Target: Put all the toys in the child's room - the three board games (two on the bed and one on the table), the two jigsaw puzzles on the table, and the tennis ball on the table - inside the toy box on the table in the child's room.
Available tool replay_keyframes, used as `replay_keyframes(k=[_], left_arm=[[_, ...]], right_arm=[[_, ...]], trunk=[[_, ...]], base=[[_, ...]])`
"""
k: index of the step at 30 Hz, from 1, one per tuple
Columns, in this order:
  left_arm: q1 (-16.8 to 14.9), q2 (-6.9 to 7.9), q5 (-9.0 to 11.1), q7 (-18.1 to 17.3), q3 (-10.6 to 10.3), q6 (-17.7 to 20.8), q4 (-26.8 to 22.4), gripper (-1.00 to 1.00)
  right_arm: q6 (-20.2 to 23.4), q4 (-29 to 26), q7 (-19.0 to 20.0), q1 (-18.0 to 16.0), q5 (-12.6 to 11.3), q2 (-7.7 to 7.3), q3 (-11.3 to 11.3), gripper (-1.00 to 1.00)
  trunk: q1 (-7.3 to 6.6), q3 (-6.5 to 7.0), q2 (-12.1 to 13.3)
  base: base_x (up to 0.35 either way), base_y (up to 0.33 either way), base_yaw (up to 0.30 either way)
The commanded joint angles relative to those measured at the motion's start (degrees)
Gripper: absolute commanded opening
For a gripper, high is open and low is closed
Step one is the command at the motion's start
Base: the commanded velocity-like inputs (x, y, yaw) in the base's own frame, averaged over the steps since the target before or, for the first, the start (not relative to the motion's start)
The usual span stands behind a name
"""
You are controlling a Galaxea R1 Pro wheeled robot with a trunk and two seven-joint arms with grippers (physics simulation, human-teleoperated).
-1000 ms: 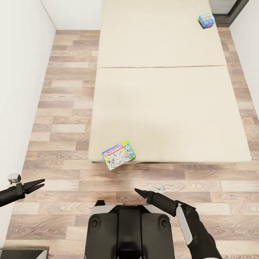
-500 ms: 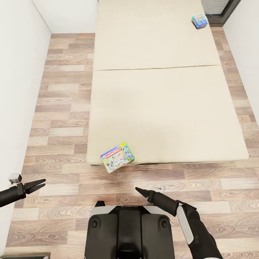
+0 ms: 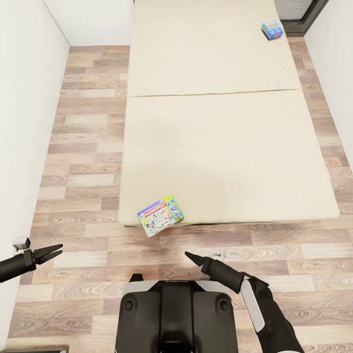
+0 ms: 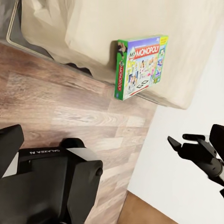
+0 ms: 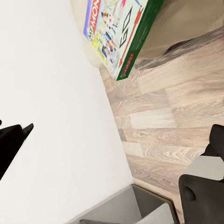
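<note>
Step in hand is judged to be the approach to the bed (image 3: 225, 157), before any pick-up of the two board games on it. The nearer game box (image 3: 161, 214), flat, rectangular, glossy print in green, white and red, is seen at the near left corner of the mattress, one corner overhanging the edge above the floor (image 3: 88, 196). The second game box (image 3: 272, 29), blue, small at this range, lies at the far right of the bed, well apart from the first. The mattress is plain cream, matte, in two sections split by a seam; the floor is light wood plank with visible grain; walls are flat white. The left gripper (image 3: 50, 252) is held low at the left over the floor, fingers parted a little, nothing between them. The right gripper (image 3: 192, 258) is pointed toward the near box, well short of it; its fingers are open, well apart, and nothing is held. Next move is judged to call for closing on the bed edge, keeping the right fingers open, and taking the overhanging corner of the near box, where the thin edge offers a pinch; the slick cardboard may slide on the mattress if pushed.
</note>
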Motion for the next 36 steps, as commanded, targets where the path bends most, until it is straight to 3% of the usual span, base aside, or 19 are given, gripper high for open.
replay_keyframes(k=[1, 22, 36], left_arm=[[-0.02, -0.03, -0.01, -0.17, -0.02, 0.60, 0.02, 1.00], [-0.02, -0.10, 0.06, -0.34, 0.03, 0.60, -0.15, 1.00], [-0.02, -0.10, 0.06, -0.36, 0.10, 0.66, -0.16, 1.00]], right_arm=[[0.39, -0.05, 1.05, -0.04, -0.28, -0.01, -0.14, 1.00], [0.19, 0.00, 3.51, -0.01, -0.36, -0.13, -0.27, 1.00], [-0.06, 0.32, 3.51, 0.00, -0.98, 0.19, -0.53, 1.00]], trunk=[[0.04, -0.05, -0.08], [0.04, -0.05, -0.08], [3.12, -2.57, -5.70]], base=[[0.151, 0.088, 0.000], [0.041, 0.018, 0.000], [0.000, 0.000, 0.000]])
